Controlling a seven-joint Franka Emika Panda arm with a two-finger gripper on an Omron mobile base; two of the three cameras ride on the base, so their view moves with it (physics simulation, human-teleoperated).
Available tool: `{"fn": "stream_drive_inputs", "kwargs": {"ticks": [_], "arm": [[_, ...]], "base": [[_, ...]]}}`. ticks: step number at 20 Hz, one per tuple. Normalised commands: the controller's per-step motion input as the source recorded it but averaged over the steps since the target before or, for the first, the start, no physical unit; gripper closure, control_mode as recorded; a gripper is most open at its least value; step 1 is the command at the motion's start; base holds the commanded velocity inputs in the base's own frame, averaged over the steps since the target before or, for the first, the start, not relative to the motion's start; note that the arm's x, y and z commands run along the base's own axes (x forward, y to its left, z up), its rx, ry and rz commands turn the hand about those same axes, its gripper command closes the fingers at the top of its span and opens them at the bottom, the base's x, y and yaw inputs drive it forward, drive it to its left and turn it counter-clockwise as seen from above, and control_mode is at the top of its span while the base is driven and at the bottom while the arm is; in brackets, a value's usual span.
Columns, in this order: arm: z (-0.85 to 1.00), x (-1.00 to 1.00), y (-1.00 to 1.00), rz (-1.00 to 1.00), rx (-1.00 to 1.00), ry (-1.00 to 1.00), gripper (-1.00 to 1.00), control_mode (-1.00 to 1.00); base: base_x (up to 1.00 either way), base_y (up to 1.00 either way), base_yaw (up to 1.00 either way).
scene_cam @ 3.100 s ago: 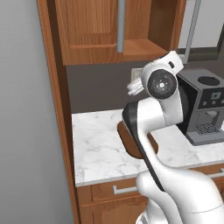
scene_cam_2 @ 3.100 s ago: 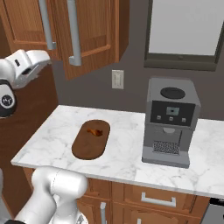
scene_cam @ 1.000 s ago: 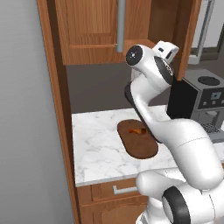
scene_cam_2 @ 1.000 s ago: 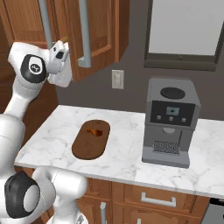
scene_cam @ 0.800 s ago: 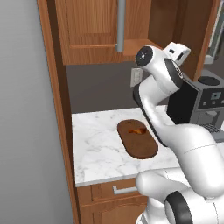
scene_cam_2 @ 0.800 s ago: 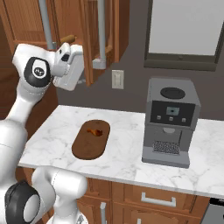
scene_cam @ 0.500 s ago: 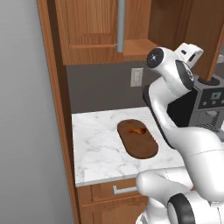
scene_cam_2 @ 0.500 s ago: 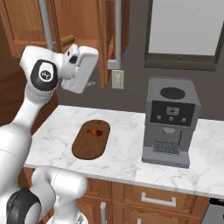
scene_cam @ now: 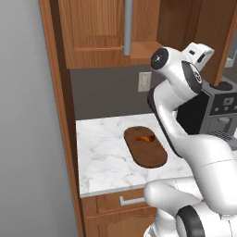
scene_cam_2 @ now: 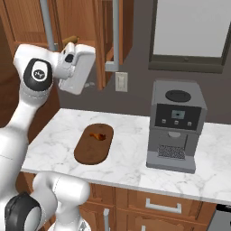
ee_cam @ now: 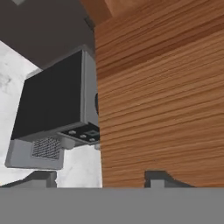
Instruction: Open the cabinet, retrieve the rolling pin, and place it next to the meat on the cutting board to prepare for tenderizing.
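Scene around the cutting board (scene_cam_2: 93, 143), a dark oval lying flat on the white marble counter (scene_cam_2: 131, 164). The meat (scene_cam_2: 98, 135), a small orange-brown piece, rests on the board's far end. To the board's right stands a grey coffee machine (scene_cam_2: 175, 126); on the wall behind the board is a pale outlet plate (scene_cam_2: 121, 81). Above the board hangs the cabinet (scene_cam: 104, 32): its right door (scene_cam_2: 104, 40) stands swung outward, seen nearly edge-on in the right base view, with its silver bar handle (scene_cam_2: 115, 35) cut off at the top edge. The interior behind the open door is dark; a light wooden tip, partly hidden by the robot's hand, may be the rolling pin, but cannot be identified with certainty. The gripper (ee_cam: 101, 176) is raised above the board at door height, its two dark tips standing apart on either side of the door's wood-grain edge; whether they touch the door cannot be told.
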Motion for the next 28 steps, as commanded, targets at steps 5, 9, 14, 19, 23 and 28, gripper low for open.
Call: {"fn": "stream_drive_inputs", "kwargs": {"ticks": [5, 9, 14, 19, 23, 28], "arm": [[0.0, -0.63, 0.68, 0.0, 0.0, -0.19, -1.0, -1.0], [0.0, -0.36, 0.79, 0.0, 0.0, -0.21, -1.0, -1.0], [0.03, -0.16, 0.81, 0.0, 0.08, -0.3, -1.0, -1.0], [0.05, 0.0, 0.5, 0.0, 0.22, -0.27, -1.0, -1.0], [0.03, 0.0, 0.43, 0.05, 0.26, -0.24, -1.0, -1.0], [0.23, 0.0, 0.33, 0.12, 0.24, -0.33, -1.0, -1.0]], "base": [[0.0, 0.0, 0.0], [0.0, 0.0, 0.0], [0.0, 0.0, 0.0], [0.0, 0.0, 0.0], [0.0, 0.0, 0.0], [0.0, 0.0, 0.0]]}}
